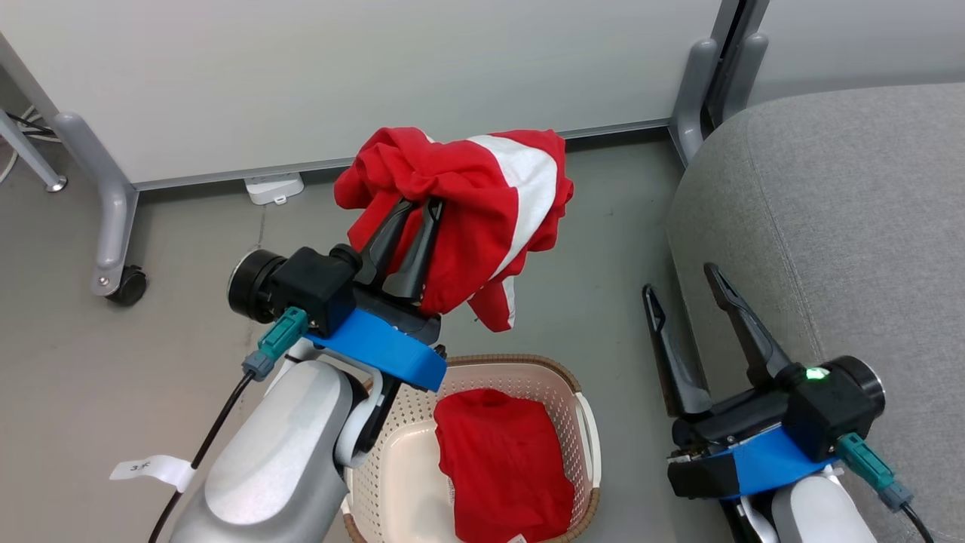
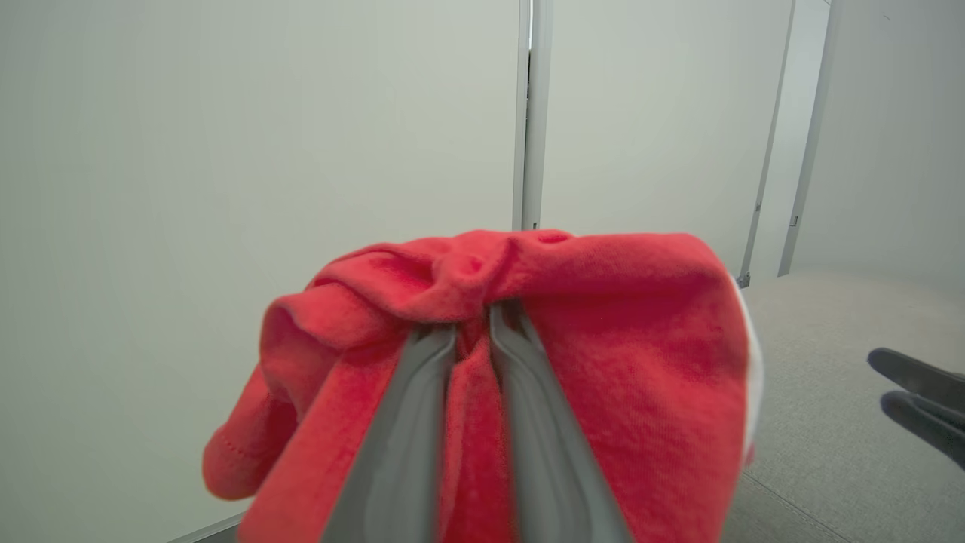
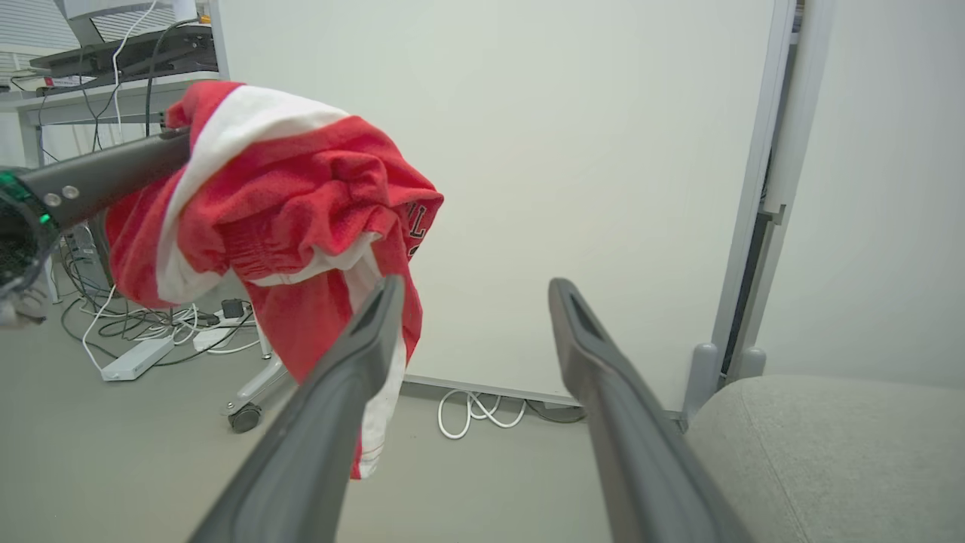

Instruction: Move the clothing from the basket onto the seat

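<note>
My left gripper is shut on the red garment with white panels, holding it bunched in the air above the floor, beyond the basket. The same garment wraps around the left fingertips in the left wrist view and hangs at the upper left as a red and white bundle in the right wrist view. The cream basket sits at the bottom centre with a plain red garment lying in it. My right gripper is open and holds nothing, next to the left edge of the grey sofa.
White partition panels on wheeled grey legs stand behind the floor area. A power strip and cables lie on the floor by the panels. The sofa seat lies to the right of the right gripper.
</note>
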You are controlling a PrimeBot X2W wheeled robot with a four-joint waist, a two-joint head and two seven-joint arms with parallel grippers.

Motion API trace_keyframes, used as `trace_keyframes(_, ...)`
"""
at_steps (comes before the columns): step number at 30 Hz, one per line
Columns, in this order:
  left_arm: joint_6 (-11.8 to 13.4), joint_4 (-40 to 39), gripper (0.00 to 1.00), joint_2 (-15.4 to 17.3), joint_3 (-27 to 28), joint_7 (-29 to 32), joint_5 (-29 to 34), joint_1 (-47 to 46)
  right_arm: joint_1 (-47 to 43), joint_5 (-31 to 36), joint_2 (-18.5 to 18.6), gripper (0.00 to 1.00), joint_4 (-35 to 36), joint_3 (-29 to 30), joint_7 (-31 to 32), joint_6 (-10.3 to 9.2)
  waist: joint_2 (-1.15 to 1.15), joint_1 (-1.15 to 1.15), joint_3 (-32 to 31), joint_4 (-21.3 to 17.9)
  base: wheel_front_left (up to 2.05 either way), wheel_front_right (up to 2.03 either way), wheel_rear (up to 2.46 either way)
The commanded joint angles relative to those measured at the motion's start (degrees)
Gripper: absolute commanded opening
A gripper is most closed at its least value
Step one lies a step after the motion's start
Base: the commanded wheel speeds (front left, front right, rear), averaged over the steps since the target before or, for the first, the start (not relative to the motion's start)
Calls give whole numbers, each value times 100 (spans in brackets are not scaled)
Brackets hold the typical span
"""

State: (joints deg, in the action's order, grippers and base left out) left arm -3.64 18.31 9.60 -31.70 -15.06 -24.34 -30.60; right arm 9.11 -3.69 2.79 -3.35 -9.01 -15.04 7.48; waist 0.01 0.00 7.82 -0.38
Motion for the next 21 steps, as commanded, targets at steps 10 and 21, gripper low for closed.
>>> trace_keyframes(10, -52, 30, 0, -32, 51, -17, 133, 19, 343, -493, 19, 100, 155, -910, -22, 3, -1, 0, 50, 16, 0, 0, 0)
trace_keyframes(21, -135, 67, 0, -171, -52, -17, 299, -139, 972, -929, 18, 100, -445, -1632, -21, 3, -1, 0, 155, 112, 0, 0, 0)
